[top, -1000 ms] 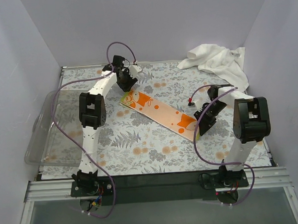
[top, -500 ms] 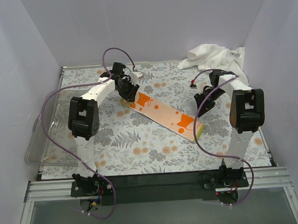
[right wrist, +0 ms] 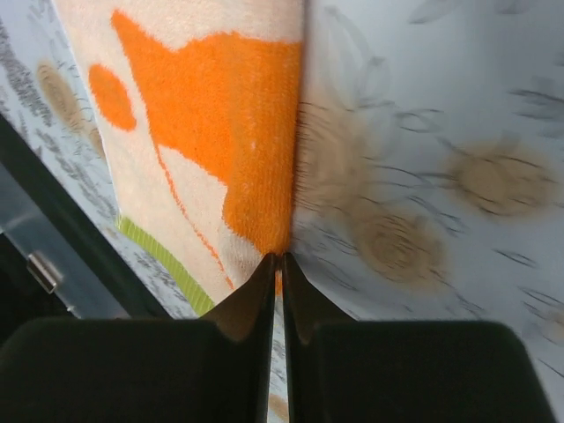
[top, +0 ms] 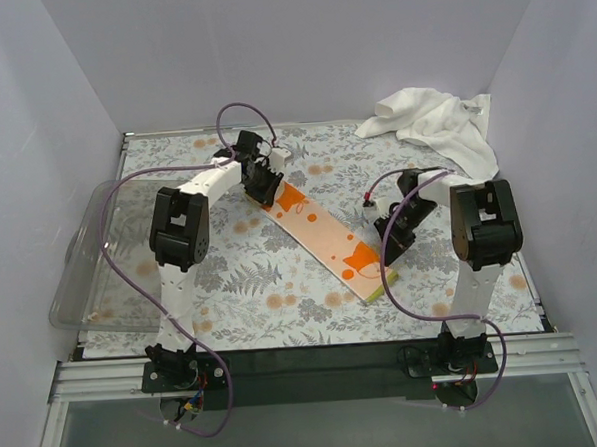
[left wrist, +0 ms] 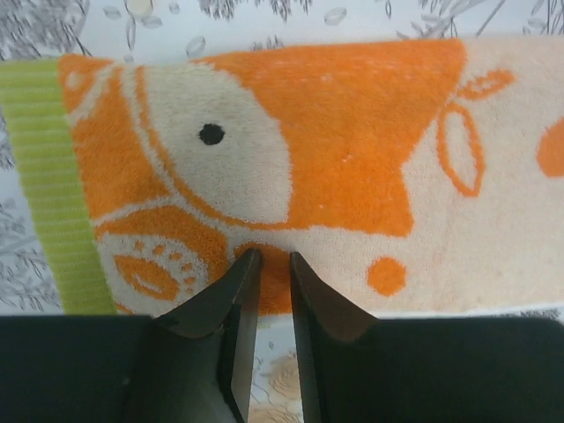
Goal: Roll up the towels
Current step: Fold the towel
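Observation:
The small printed cloth (top: 324,237) lies folded into a long strip, diagonal on the fern-patterned cover. It shows orange shapes and a green end band in the left wrist view (left wrist: 352,159) and in the right wrist view (right wrist: 203,132). My left gripper (top: 267,192) sits at its far end, jaws nearly closed on the cloth's edge (left wrist: 270,257). My right gripper (top: 385,247) is at the strip's right edge near the near end, jaws pinched on that edge (right wrist: 278,260). The large white towel (top: 433,121) lies crumpled at the back right corner.
A clear plastic bin (top: 90,264) sits at the left edge of the table, partly off the fern-patterned cover (top: 272,285). Grey walls close in the back and both sides. The arm bases stand at the near edge.
The right gripper lifted away toward the back, then came down onto the strip's right edge. The left gripper moved nearer onto the far end. The strip's near end swung left and toward me.

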Robot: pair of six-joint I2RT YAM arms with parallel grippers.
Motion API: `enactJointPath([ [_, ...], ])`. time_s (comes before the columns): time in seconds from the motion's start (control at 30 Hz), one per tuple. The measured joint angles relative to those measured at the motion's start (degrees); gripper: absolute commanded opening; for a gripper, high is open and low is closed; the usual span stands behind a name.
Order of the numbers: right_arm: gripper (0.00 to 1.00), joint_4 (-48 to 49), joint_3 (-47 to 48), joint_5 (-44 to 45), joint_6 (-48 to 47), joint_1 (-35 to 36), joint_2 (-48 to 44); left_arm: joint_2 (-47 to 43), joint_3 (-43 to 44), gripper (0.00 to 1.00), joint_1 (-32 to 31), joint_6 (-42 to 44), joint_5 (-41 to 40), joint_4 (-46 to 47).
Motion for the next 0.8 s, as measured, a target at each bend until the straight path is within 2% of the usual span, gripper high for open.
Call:
enactJointPath([
  [0.07, 0.13, 0.04, -2.54, -2.36, -0.15, 1.9, -0.57, 2.27, 3.37, 0.2, 0.04, 0.72, 0.0, 0.31],
  [0.13, 0.18, -0.2, -4.92, -5.66, -0.24, 4.74, -0.83, 5.14, 7.54, 0.25, 0.04, 1.92, 0.31, 0.94],
  [0.17, 0.25, -0.28, -5.88, -7.41, -0.35, 6.45, -0.83, 6.54, 9.64, 0.28, 0.04, 2.32, 0.57, 1.4],
  [0.27, 0.35, 0.11, -7.06, -12.81, 0.0, 11.41, -0.83, 10.56, 15.52, 0.38, 0.04, 4.35, 3.02, 2.99],
  [0.33, 0.36, 1.11, -7.02, -17.51, 0.92, 14.49, -0.96, 12.2, 17.75, 0.46, 0.04, 5.77, 4.87, 3.98],
  [0.43, 0.37, 1.97, -6.99, -21.27, 1.97, 15.52, -1.84, 12.22, 17.64, 0.53, 0.04, 7.78, 7.52, 4.52],
  [0.5, 0.38, 2.21, -6.99, -22.38, 2.51, 14.75, -3.3, 10.36, 14.69, 0.57, 0.04, 9.2, 9.31, 5.95],
  [0.6, 0.37, 2.67, -6.97, -22.82, 3.23, 12.76, -6.58, 3.06, 4.9, 0.58, 0.09, 11.1, 12.22, 7.98],
  [0.8, 0.35, 2.91, -5.6, -22.16, 4.63, 5.86, -10.84, -21.16, -15.61, 0.51, -0.81, 14.93, 15.32, 10.05],
])
